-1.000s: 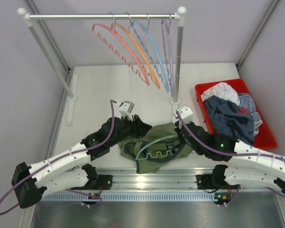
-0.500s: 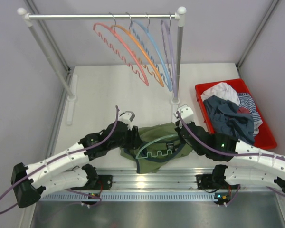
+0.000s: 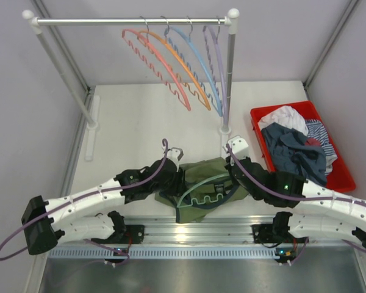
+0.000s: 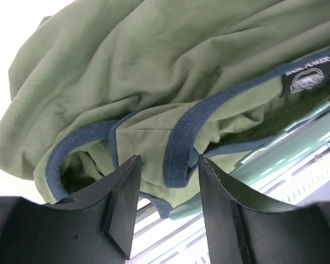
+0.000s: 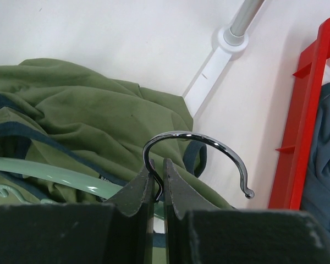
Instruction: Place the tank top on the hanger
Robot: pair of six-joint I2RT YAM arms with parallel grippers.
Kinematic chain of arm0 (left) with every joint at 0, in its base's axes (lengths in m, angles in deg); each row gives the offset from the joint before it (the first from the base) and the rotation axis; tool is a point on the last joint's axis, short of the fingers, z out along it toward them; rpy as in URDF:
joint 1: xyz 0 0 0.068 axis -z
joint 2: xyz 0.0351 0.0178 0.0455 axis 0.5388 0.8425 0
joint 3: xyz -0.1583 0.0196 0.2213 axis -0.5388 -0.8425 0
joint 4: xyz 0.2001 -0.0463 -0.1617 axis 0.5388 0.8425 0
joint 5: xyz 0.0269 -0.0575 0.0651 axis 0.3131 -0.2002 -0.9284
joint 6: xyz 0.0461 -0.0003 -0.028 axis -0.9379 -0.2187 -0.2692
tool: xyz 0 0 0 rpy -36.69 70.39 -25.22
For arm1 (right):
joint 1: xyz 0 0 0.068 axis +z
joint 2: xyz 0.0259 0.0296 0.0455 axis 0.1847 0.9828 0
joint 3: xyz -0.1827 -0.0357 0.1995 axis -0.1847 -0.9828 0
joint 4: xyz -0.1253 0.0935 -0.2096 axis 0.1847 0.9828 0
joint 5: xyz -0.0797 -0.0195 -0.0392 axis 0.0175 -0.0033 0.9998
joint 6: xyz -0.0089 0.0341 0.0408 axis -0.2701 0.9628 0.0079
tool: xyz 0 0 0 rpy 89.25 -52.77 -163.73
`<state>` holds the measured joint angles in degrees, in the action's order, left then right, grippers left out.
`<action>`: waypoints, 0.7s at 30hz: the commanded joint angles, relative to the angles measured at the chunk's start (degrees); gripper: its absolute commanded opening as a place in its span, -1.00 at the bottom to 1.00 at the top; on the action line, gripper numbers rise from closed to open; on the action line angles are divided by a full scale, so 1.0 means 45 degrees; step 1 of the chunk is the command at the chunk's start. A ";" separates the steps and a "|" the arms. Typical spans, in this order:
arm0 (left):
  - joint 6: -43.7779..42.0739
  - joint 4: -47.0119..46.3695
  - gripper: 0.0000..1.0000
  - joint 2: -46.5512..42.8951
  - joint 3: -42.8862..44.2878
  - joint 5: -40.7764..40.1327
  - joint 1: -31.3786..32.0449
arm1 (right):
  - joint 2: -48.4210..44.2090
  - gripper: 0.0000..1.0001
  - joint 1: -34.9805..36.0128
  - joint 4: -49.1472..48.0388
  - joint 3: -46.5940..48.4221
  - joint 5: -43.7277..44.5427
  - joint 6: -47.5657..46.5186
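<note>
The olive-green tank top [image 3: 202, 182] with navy trim lies crumpled at the table's near edge. The green hanger [image 3: 201, 196] lies across it, its wavy lower edge showing. My right gripper [image 5: 158, 175] is shut on the hanger's metal hook [image 5: 209, 144] at its stem, at the top's right side [image 3: 233, 168]. My left gripper [image 4: 166, 181] is open at the top's left edge [image 3: 174, 174], its jaws on either side of a navy-trimmed strap [image 4: 181, 146] without closing on it. The hanger's pale arm [image 4: 297, 146] shows behind the strap.
A rail [image 3: 134, 21] at the back holds pink [image 3: 152, 55], orange, blue and lilac hangers. A red bin [image 3: 348, 177] at the right holds a white cloth [image 3: 283, 117] and a dark blue garment [image 3: 296, 152]. The rail's right post base [image 5: 231, 38] stands behind the top.
My left gripper has moved down and slightly nearer, at the tank top's left edge. The right gripper and hanger have stayed put. The hangers on the rail swing slightly.
</note>
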<state>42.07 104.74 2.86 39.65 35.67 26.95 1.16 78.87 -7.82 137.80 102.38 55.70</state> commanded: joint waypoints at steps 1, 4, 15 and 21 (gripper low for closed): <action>-0.0113 0.0310 0.01 0.0219 0.0604 -0.0348 0.0087 | -0.0324 -1.00 0.0268 -0.0337 0.0803 0.0385 0.0023; -0.0133 0.0466 -0.03 0.0628 0.0663 -0.0504 0.0087 | -0.0402 -1.00 0.0268 -0.0317 0.0783 0.0482 0.0043; 0.0219 0.0994 -0.94 0.0395 0.0371 -0.0954 0.0087 | -0.0481 -1.00 0.0307 0.0092 0.1076 0.1712 0.0432; 0.0277 0.1072 -1.00 0.0141 0.0234 -0.0837 0.0087 | -0.0266 -1.00 0.0288 0.0562 0.1193 0.2552 0.0823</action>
<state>42.75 108.78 5.33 40.59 32.37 27.13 0.17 79.17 -5.85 140.03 109.16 58.26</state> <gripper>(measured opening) 0.011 0.053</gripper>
